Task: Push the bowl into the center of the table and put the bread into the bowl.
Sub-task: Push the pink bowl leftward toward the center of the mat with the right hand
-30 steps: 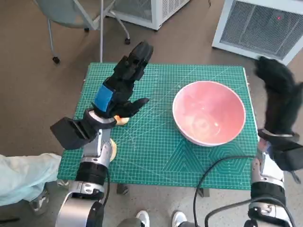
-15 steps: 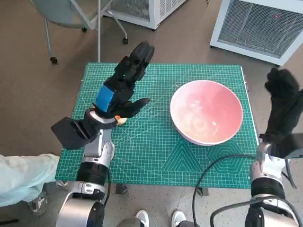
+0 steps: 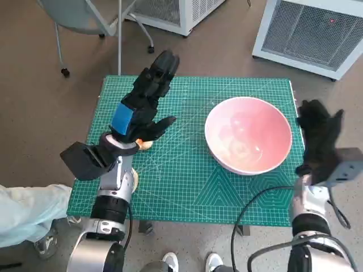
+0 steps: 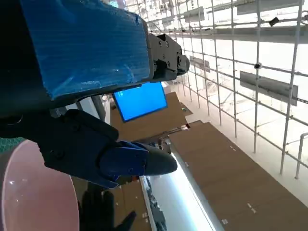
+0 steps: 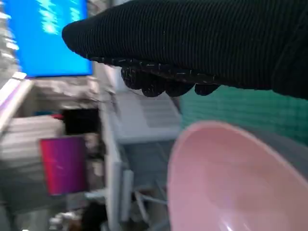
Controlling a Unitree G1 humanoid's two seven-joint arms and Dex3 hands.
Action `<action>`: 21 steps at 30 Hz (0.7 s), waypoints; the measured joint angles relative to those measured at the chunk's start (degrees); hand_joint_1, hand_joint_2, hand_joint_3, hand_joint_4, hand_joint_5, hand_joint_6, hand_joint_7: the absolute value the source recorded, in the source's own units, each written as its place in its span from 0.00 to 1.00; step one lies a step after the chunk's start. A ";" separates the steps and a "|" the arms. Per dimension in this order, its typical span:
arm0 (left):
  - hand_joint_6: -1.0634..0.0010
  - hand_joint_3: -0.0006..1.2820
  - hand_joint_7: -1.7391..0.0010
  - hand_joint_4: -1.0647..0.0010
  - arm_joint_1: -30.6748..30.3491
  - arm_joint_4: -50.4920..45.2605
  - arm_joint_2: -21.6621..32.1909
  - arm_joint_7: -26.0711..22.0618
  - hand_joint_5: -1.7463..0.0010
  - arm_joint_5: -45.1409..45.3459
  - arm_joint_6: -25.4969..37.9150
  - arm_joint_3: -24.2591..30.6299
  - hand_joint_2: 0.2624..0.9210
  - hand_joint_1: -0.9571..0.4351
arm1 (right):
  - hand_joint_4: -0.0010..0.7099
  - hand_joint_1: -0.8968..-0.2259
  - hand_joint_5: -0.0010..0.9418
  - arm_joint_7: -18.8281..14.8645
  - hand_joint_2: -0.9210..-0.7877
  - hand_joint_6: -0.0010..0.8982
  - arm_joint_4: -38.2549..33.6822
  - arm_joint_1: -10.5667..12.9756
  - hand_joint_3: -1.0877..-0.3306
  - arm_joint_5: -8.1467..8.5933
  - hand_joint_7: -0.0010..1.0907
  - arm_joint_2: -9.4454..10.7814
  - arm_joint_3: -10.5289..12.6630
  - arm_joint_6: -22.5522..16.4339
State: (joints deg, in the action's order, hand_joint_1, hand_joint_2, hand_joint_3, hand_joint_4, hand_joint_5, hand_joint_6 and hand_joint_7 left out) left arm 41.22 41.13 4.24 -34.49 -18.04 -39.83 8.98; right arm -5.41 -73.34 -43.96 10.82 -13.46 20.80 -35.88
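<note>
The pink bowl point(image 3: 248, 135) stands on the right half of the green cutting mat point(image 3: 187, 181). My right hand point(image 3: 317, 139) hangs open at the table's right edge, fingers spread beside the bowl's right rim; whether it touches the rim I cannot tell. In the right wrist view the glove point(image 5: 202, 43) spans the top with the bowl point(image 5: 226, 183) beneath it. My left hand point(image 3: 144, 105) is open above the mat's left half, holding nothing. A small tan piece of bread point(image 3: 145, 145) peeks out from under it. The left wrist view shows the taped hand point(image 4: 82, 57) and the bowl's edge point(image 4: 33, 192).
A chair point(image 3: 85, 14) and two white floor units point(image 3: 317, 34) point(image 3: 176, 11) stand beyond the table. A person's pale trouser leg reaches in at the lower left, and shoes point(image 3: 170, 262) show at the front. A black cable point(image 3: 255, 207) loops over the mat's front right.
My right hand has come down from high at the right to beside the bowl's right rim. The left hand has barely moved. The view shifted slightly.
</note>
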 measured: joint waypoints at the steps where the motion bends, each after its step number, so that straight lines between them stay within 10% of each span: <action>1: 0.82 0.25 0.96 0.92 -0.04 0.00 0.02 0.13 1.00 0.05 -0.02 0.00 1.00 0.28 | 0.17 0.42 0.00 -0.01 0.00 0.05 -0.13 -0.33 0.27 0.02 0.36 0.38 0.02 0.62; 14: 0.82 0.25 0.96 0.91 -2.23 -2.14 0.36 1.58 0.99 0.51 -0.26 -0.14 1.00 0.27 | 0.14 0.39 0.00 -3.69 0.00 0.07 -1.29 -3.35 0.33 2.35 0.32 5.26 2.59 6.63; 21: 0.81 0.25 0.96 0.90 -4.11 -4.35 1.34 2.48 0.99 1.62 -0.26 -0.24 1.00 0.26 | 0.14 0.41 0.01 -3.73 0.00 0.08 -1.70 -4.26 0.33 -0.16 0.30 6.81 0.68 8.84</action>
State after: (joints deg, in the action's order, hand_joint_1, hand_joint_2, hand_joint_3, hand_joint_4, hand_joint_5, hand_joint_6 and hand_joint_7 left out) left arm 37.10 36.78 5.58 -32.01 -16.42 -40.08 8.74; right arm -9.15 -75.03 -48.22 10.65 -6.66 21.48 -27.04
